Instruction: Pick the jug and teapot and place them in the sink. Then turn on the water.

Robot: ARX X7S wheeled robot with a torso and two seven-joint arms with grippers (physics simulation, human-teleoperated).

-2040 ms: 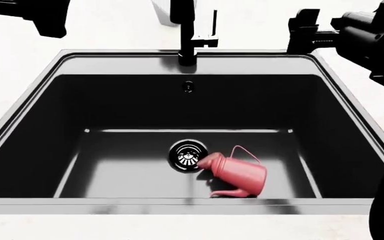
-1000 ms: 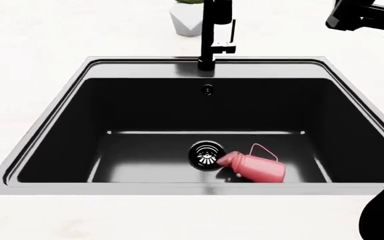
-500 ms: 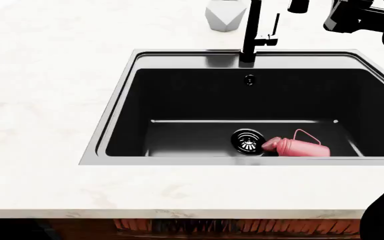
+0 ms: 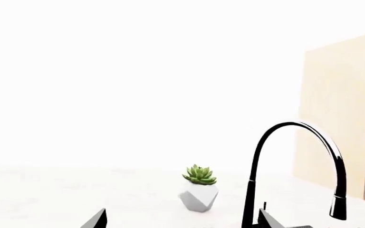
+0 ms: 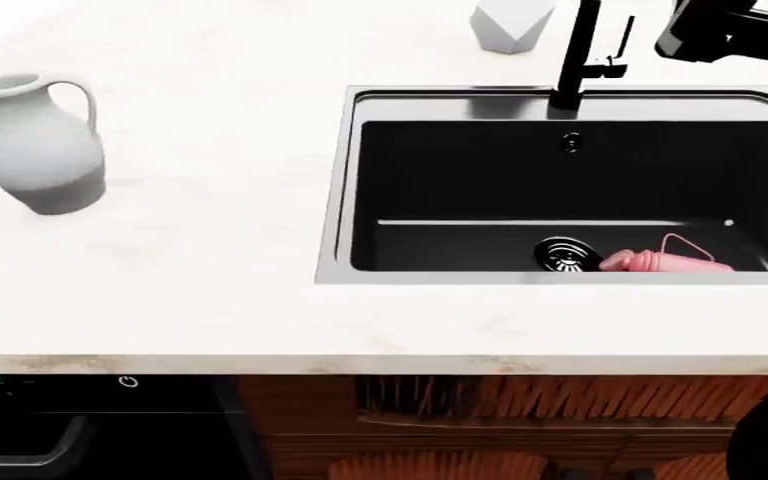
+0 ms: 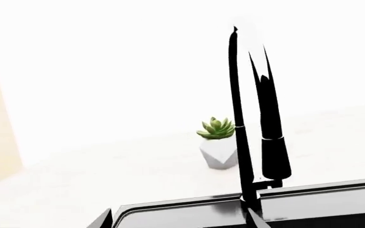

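- The plain white-grey ceramic jug (image 5: 40, 140) with a round belly, a thin neck and one loop handle stands upright on the white stone surface (image 5: 197, 260). It is well apart from the big black sink (image 5: 344, 180) with the steel rim.
- The pink-red teapot (image 5: 664, 262) with a thin handle lies on its side in the sink, just beside the round metal drain (image 5: 564, 253).
- No water runs from the tall black tap (image 5: 578, 50).
- The right pincer (image 5: 704, 30) is up by the tap, far from the jug. It looks open.
- In the left wrist view only two dark fingertips (image 4: 97, 219) show, with a wide gap between them.
- The jug looks heavy, hard, smooth and easy to break. I think the neck or the handle is the best place to hold it.
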